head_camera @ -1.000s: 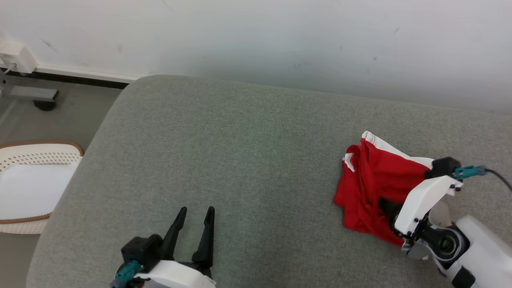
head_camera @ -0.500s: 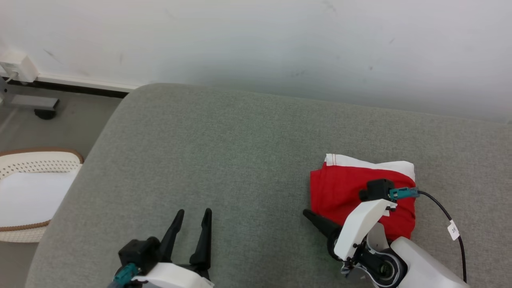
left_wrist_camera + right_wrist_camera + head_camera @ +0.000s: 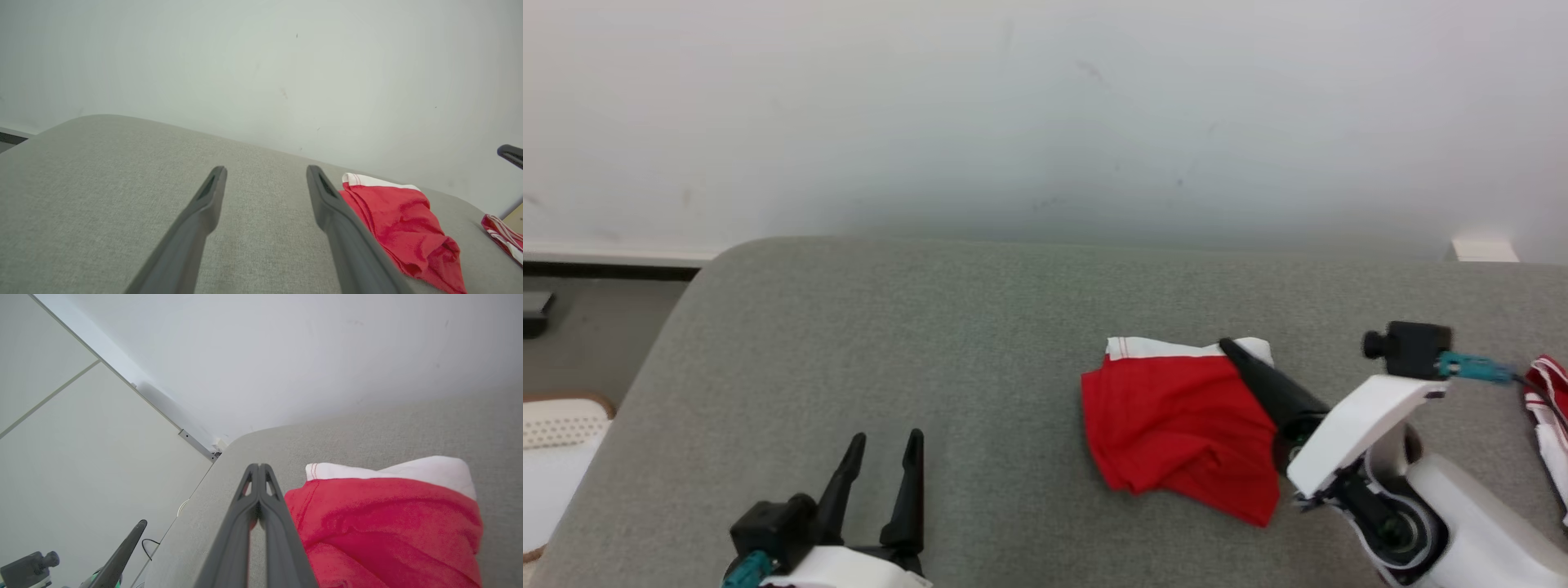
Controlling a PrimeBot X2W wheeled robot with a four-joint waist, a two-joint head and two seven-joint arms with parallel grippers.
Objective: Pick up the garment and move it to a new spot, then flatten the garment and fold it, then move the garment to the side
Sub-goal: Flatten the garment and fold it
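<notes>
The garment (image 3: 1176,416) is red with a white band and lies folded on the grey cushioned surface (image 3: 915,343). My right gripper (image 3: 1227,346) is shut, and its dark fingers slant up-left over the garment's right part. The right wrist view has the shut gripper (image 3: 258,470) just left of the garment (image 3: 384,526), with no cloth seen pinched between the fingers. My left gripper (image 3: 884,445) stands open at the lower left, well away from the garment. Seen from the left wrist, that gripper (image 3: 265,179) is open over bare cushion, with the garment (image 3: 400,220) to its right.
Another red and white cloth (image 3: 1543,392) lies at the cushion's right edge. A white perforated basket (image 3: 556,425) sits on the floor to the left. A pale wall rises right behind the cushion, whose left end is rounded.
The head camera has turned to the right. The garment went from a bunched heap under my right gripper to a flat fold. The right fingers swung from pointing left to slanting up-left.
</notes>
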